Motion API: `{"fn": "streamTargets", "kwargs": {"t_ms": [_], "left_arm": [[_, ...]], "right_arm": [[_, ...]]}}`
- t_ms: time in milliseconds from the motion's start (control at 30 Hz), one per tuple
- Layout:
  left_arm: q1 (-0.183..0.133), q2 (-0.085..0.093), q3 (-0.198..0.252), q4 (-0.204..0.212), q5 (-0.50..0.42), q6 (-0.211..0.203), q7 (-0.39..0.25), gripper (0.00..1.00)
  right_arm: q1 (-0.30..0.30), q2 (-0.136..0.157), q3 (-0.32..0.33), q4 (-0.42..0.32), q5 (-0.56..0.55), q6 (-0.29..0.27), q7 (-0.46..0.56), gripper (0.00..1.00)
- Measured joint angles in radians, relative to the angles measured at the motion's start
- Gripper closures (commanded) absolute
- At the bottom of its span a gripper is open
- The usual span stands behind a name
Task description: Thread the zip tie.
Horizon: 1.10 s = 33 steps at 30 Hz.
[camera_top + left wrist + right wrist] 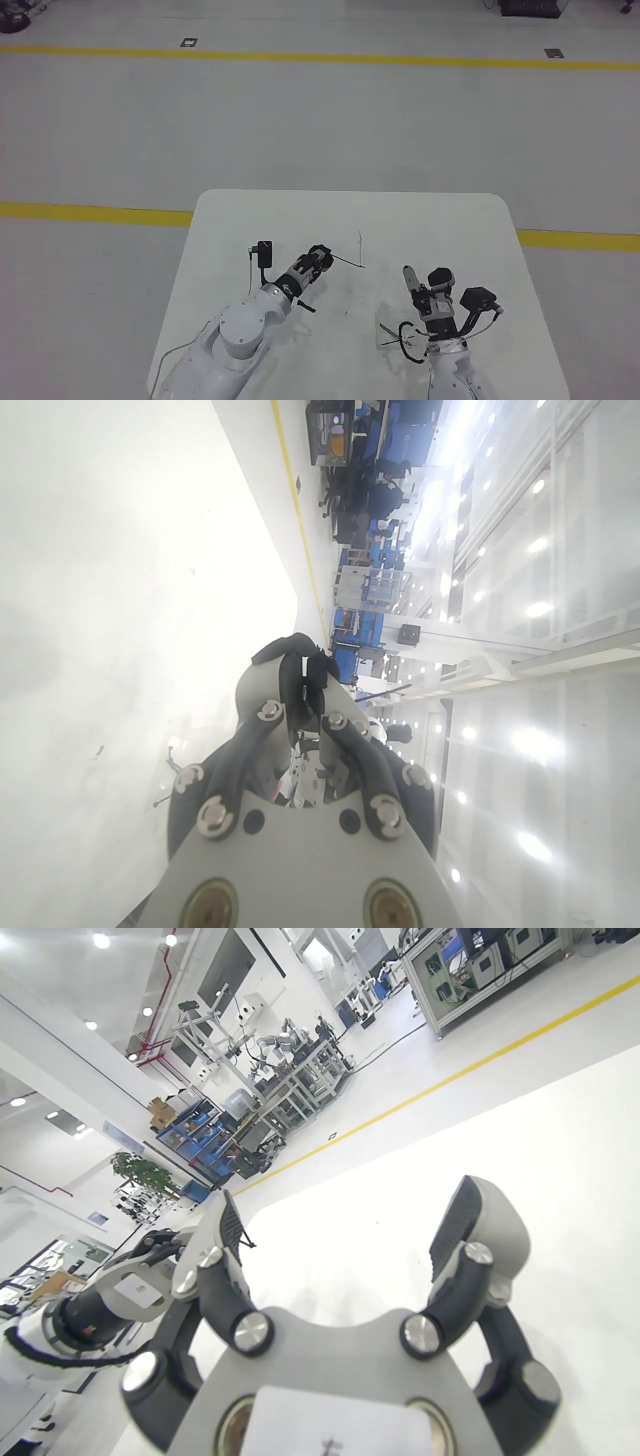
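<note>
Zip tie [350,263]: pinched in clenched left tool [324,256], approx. mid counter [450,215], free end kinked. Right tool [424,274] splayed wide, empty, near. Prob. pre-threading step. Next: calls for closing it on free end, lining up w/ head.

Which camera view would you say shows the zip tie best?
The top view: the zip tie stands out as a thin dark line on the white table, running from the left gripper. The right wrist view catches a short dark piece. In the left wrist view, it shows as a thin dark piece beside the shut fingers.
</note>
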Motion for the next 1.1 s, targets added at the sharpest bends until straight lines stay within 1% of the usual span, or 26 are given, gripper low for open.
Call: {"fn": "streamTargets", "kwargs": {"t_ms": [833,933,1033,1100], "left_arm": [[0.000,0.000,0.000,0.000,0.000,0.000,0.000,1.00],[0.000,0.000,0.000,0.000,0.000,0.000,0.000,1.00],[-0.001,0.000,0.000,0.001,-0.003,-0.003,0.003,1.00],[-0.004,-0.001,-0.002,0.006,-0.007,-0.013,0.014,1.00]], "right_arm": [[0.001,0.000,0.000,0.001,0.001,0.000,0.001,0.00],[0.017,0.000,-0.009,0.022,0.056,-0.009,0.059,0.00],[0.046,0.003,-0.001,0.049,0.159,-0.022,0.155,0.00],[0.070,0.006,0.011,0.069,0.233,-0.038,0.228,0.00]]}}
